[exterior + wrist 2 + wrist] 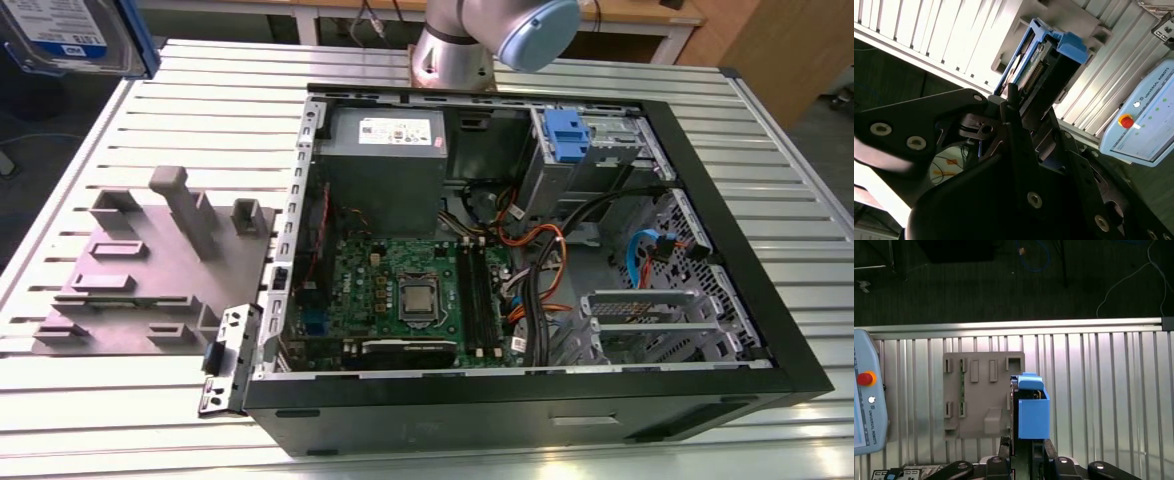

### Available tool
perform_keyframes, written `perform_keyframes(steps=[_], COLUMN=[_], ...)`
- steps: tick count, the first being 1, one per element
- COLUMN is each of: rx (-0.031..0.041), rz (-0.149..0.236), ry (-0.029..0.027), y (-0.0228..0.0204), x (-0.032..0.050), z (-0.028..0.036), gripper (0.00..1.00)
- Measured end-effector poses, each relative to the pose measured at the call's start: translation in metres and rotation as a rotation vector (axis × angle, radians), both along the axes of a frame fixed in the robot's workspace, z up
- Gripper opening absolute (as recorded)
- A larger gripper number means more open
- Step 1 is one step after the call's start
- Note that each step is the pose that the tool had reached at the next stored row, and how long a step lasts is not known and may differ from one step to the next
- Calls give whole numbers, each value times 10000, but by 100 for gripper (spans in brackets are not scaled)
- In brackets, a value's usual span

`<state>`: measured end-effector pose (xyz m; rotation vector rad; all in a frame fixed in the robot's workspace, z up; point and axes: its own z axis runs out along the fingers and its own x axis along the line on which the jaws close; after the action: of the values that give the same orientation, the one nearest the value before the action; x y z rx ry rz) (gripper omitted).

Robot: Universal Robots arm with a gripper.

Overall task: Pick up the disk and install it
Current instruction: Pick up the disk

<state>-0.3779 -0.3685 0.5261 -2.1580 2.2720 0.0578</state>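
open computer case (534,415) lying on its side on slatted metal table (214,75) | inside: grey power supply (387,170), green motherboard (367,275), orange cables (534,238), 1 blue clip (566,135) in drive bay | grey moulded fixture (134,270) just beside case, exterior view's left | teach pendant (866,405) with 1 red button, apart from fixture

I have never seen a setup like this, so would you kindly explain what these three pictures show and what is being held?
This is a single robot arm working at a slatted metal table. The exterior view looks from off the arm at an open computer case and, at that view's left, a grey holder plate. Both wrist views come from cameras riding on the arm. Its hand is closed on the disk, a drive with blue side rails, held in the air near the plate. The control pendant is the pale box with a red button.
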Motion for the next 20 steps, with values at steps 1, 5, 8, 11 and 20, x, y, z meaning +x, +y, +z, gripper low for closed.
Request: perform_keyframes(steps=[1, 5, 8, 11, 20], rx=[-1, 0, 0, 0, 0], rz=[0, 0, 1, 0, 0], ry=[1, 0, 0, 0, 1], y=[0, 0, 0, 0, 0], x=[25, 117, 189, 260, 491], z=[0, -1, -1, -2, -3], gripper=[35, 35, 35, 35, 35])
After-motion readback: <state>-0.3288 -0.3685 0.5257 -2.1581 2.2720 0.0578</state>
